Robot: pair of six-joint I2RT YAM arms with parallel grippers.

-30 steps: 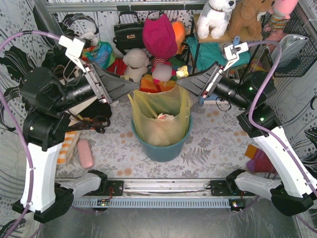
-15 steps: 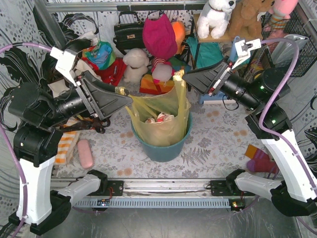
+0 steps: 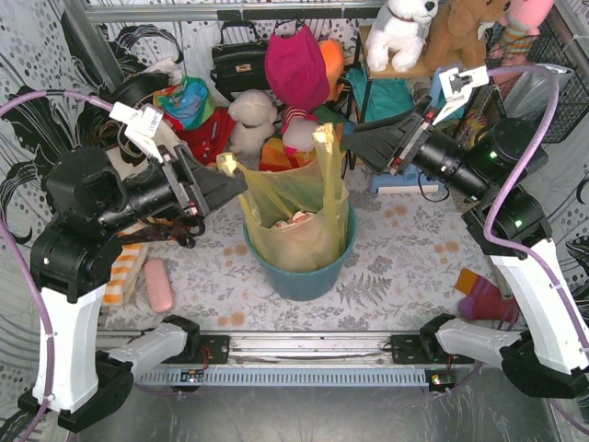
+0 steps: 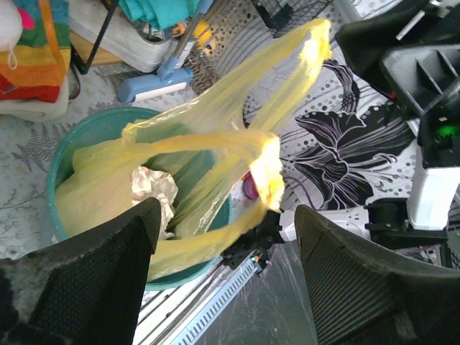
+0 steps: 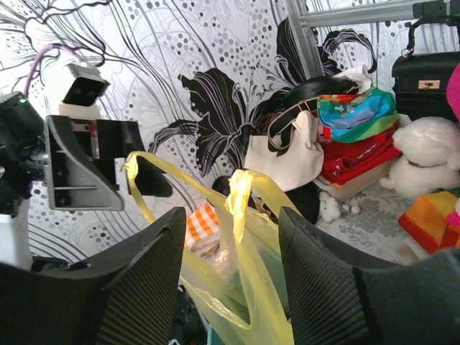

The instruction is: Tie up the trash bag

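The trash bag (image 3: 293,198), thin yellow plastic, lines a teal bin (image 3: 299,276), and crumpled white paper (image 3: 300,218) shows inside it. Its two handles stand up as twisted strips, the left handle (image 3: 226,166) and the right handle (image 3: 322,138). My left gripper (image 3: 241,182) is open just left of the left handle. In the left wrist view that handle (image 4: 272,176) hangs in the wide gap, touching neither finger. My right gripper (image 3: 350,143) is open beside the right handle. In the right wrist view this strip (image 5: 241,188) rises between the spread fingers.
Behind the bin lie stuffed toys (image 3: 253,118), a black handbag (image 3: 239,60) and a magenta cloth (image 3: 296,66). A cream tote (image 5: 284,154) sits at the back left. A pink case (image 3: 158,285) lies left of the bin, and a rail (image 3: 304,354) runs along the near edge.
The right gripper rose a little, and the left gripper sank. The left gripper has since pulled back to the left and opened wider, and the left handle stands free.
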